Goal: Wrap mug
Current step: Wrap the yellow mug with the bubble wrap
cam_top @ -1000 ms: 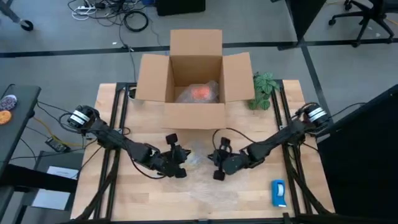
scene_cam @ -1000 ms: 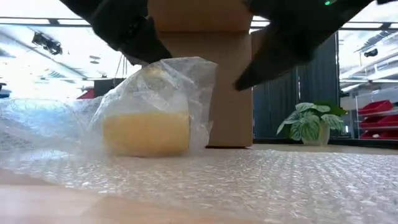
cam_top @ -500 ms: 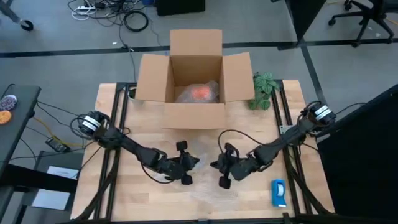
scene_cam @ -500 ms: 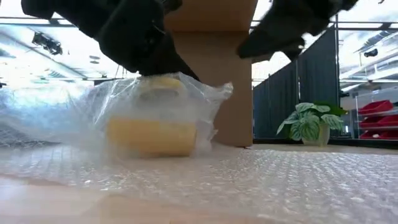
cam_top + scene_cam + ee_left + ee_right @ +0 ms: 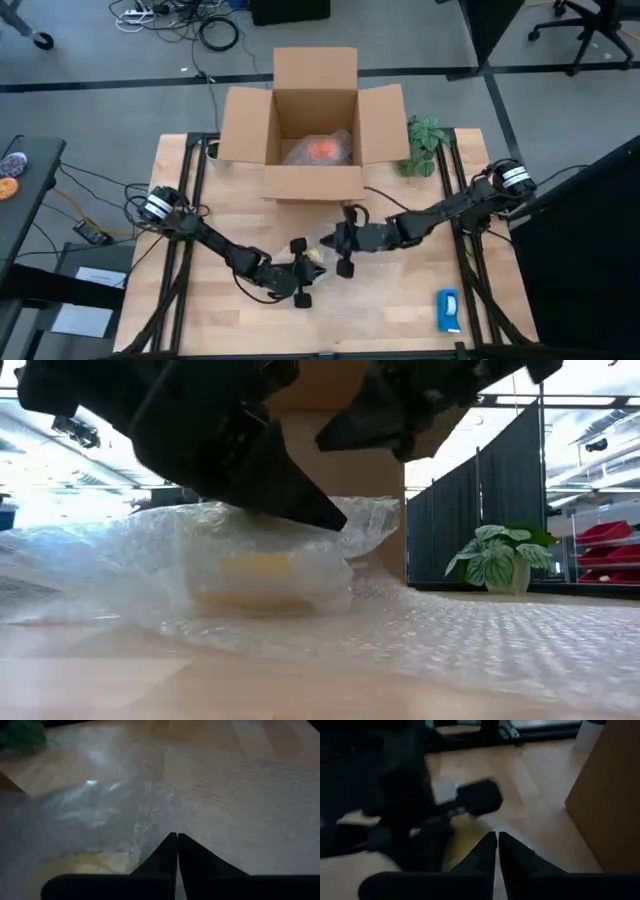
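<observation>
At the left gripper [image 5: 302, 276]: fingers pressed shut, tips on the bubble wrap [image 5: 420, 630] over a pale yellow item [image 5: 255, 575]; any pinch of film impossible to tell. At the right gripper [image 5: 336, 243]: fingers shut too, gripping nothing visible. At 12 o'clock from both, nearer the right: the orange mug [image 5: 322, 148], already wrapped, inside the cardboard box [image 5: 240, 125].

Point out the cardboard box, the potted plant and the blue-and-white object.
cardboard box [image 5: 310, 185], high view, front wall.
potted plant [image 5: 424, 141], high view, leaves.
blue-and-white object [image 5: 448, 310], high view, its middle.
</observation>
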Action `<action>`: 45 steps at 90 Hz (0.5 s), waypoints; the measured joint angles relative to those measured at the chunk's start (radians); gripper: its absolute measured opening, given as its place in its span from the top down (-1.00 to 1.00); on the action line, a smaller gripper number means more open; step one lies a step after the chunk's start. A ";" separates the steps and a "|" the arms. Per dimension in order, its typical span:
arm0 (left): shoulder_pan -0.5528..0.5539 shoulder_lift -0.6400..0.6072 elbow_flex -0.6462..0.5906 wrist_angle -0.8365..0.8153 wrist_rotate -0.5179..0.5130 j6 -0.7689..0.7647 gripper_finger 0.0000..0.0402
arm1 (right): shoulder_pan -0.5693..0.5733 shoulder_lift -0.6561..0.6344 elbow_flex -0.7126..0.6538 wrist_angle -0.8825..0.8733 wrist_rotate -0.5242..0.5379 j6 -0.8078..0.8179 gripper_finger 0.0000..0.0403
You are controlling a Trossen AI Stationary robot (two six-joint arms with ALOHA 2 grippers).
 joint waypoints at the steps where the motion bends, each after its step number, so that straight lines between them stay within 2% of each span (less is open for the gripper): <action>1: -0.001 0.000 0.000 0.002 0.000 0.001 1.00 | 0.000 0.007 0.000 0.006 -0.002 -0.005 1.00; 13: -0.005 0.001 -0.001 0.005 0.006 -0.001 1.00 | -0.009 0.124 0.004 0.131 -0.037 -0.012 1.00; 29: -0.024 -0.004 0.002 -0.022 0.021 -0.030 1.00 | -0.020 0.226 0.053 0.167 -0.030 -0.024 1.00; 40: -0.046 -0.111 0.049 -0.255 0.044 -0.109 1.00 | -0.016 0.241 0.067 0.142 -0.049 -0.027 1.00; 45: -0.057 -0.179 0.076 -0.376 0.005 -0.116 1.00 | -0.015 0.240 0.068 0.129 -0.049 -0.026 1.00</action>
